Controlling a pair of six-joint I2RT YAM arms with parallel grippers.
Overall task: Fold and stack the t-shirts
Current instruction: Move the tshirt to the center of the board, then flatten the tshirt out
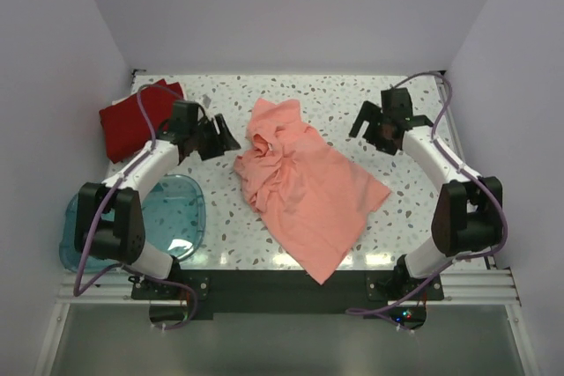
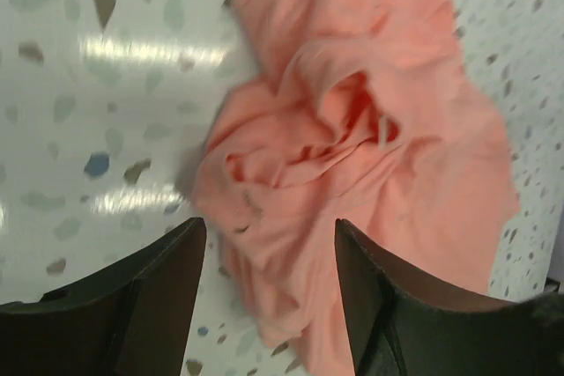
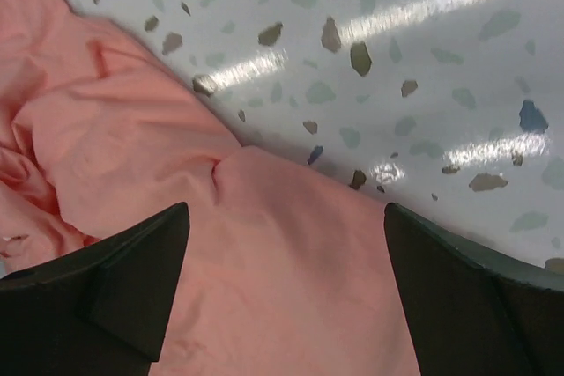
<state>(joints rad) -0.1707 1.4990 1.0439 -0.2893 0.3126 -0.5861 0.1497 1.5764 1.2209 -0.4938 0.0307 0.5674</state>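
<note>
A salmon-pink t-shirt lies crumpled in the middle of the table, bunched at its left and far side. It also shows in the left wrist view and the right wrist view. A deep red t-shirt lies folded at the far left. The cream-white t-shirt lies folded under the red one, its edge partly showing. My left gripper is open and empty, hovering just left of the pink shirt's bunched edge. My right gripper is open and empty, above the shirt's far right edge.
A translucent blue plastic tub sits at the near left beside the left arm. The speckled terrazzo table shows around the shirt. White walls close in at the back and both sides.
</note>
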